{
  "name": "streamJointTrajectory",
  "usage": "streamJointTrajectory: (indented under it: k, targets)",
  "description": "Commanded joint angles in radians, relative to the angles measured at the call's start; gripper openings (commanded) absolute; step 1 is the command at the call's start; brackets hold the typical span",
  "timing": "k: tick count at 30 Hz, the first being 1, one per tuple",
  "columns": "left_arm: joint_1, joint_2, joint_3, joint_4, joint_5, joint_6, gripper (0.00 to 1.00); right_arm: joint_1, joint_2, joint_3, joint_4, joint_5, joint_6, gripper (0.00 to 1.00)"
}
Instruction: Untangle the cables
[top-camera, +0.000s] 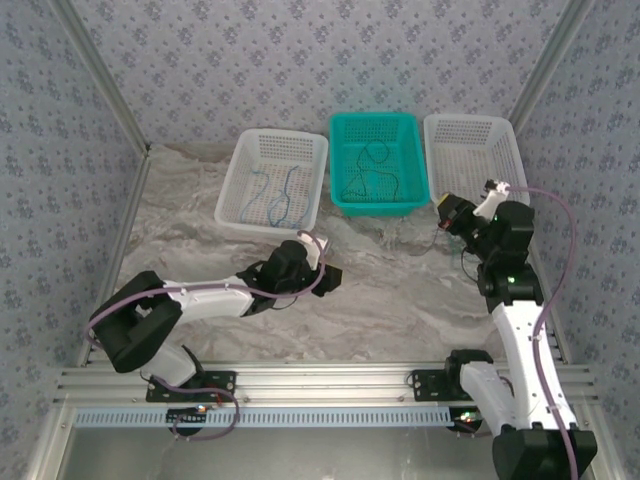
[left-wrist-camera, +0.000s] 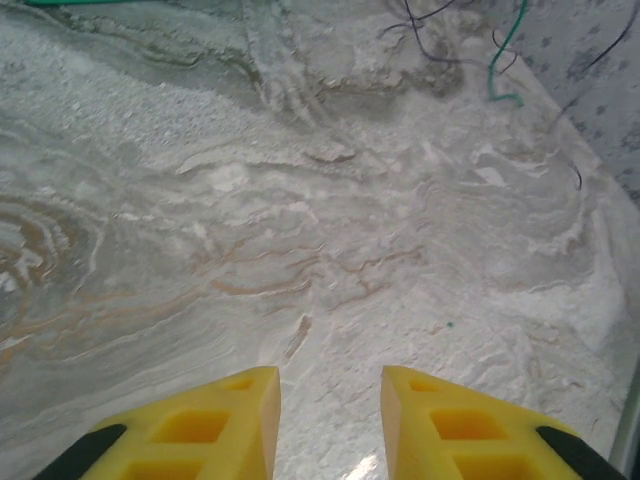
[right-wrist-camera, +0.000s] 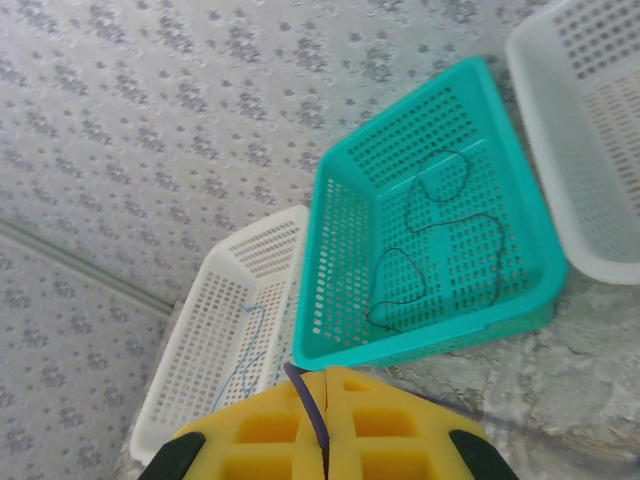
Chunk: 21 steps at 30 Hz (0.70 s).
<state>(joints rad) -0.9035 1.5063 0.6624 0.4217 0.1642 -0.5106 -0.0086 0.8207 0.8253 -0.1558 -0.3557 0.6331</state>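
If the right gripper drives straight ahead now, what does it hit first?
Probably the back wall, beyond the teal basket ahead of the right gripper, which is shut on a cable; depth is unclear.

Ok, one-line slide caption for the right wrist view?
Right gripper shut on a thin dark cable, facing the teal basket where a second dark cable lies curled.

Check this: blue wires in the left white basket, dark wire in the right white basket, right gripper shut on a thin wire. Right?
One slip. The dark wire lies in the teal basket, not the right white basket; the right wrist view shows it. The rest stands: blue wires in the left white basket, right gripper shut on a thin wire.
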Motion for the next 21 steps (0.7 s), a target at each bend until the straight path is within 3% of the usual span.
streamJointTrajectory:
  k: [1, 7, 13, 18, 21]
  targets:
    - [-0.005, -0.026, 0.066, 0.073, 0.072, 0.015, 0.37, 0.035, 0.018, 0.070, -0.025, -0.028, -0.046, 0.00]
    - [-0.005, -0.052, 0.080, 0.146, 0.106, -0.034, 0.49, 0.100, 0.048, 0.140, -0.056, -0.101, -0.061, 0.00]
    - [-0.008, -0.032, 0.101, 0.252, 0.195, -0.119, 0.73, 0.217, 0.069, 0.105, 0.027, -0.075, 0.018, 0.00]
    - [-0.011, 0.020, 0.145, 0.243, 0.185, -0.091, 0.97, 0.302, 0.083, 0.107, 0.050, -0.038, 0.009, 0.00]
    - [-0.011, 0.074, 0.210, 0.188, 0.160, -0.036, 0.99, 0.332, 0.090, 0.125, 0.042, -0.033, 0.005, 0.00]
